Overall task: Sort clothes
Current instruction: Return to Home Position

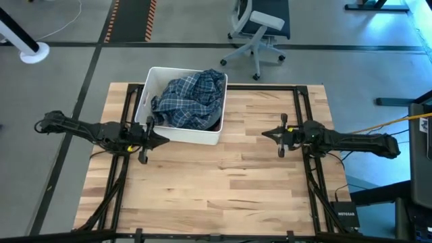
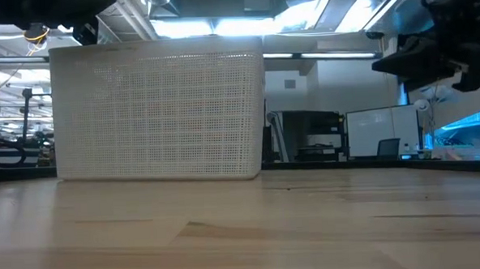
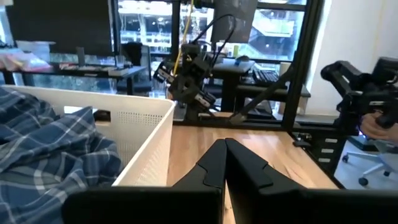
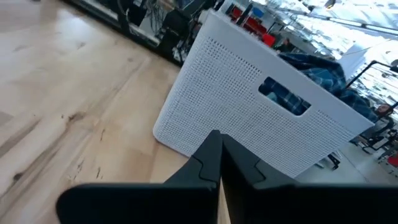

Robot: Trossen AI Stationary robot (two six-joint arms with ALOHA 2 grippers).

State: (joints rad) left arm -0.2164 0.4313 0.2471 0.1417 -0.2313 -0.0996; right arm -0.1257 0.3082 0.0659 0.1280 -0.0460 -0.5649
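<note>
A blue-white plaid shirt [image 1: 191, 98] lies heaped inside the white perforated bin [image 1: 151, 82] at the table's far middle-left, its top rising over the rim [image 4: 323, 68]. My left gripper [image 1: 163, 140] hovers shut beside the bin's near-left corner, pointing right, with nothing in it [image 3: 224, 152]. My right gripper [image 1: 265, 133] hovers shut at the right, pointing left toward the bin, also empty [image 4: 217, 142]. Bits of other clothes show beside the shirt in the bin.
The bin [image 2: 158, 110] stands on the wooden table [image 1: 223, 189]. A black frame [image 1: 300, 101] runs along the table's sides. An office chair [image 1: 260, 30] stands on the floor beyond the far edge. Bare wood spreads between and in front of the grippers.
</note>
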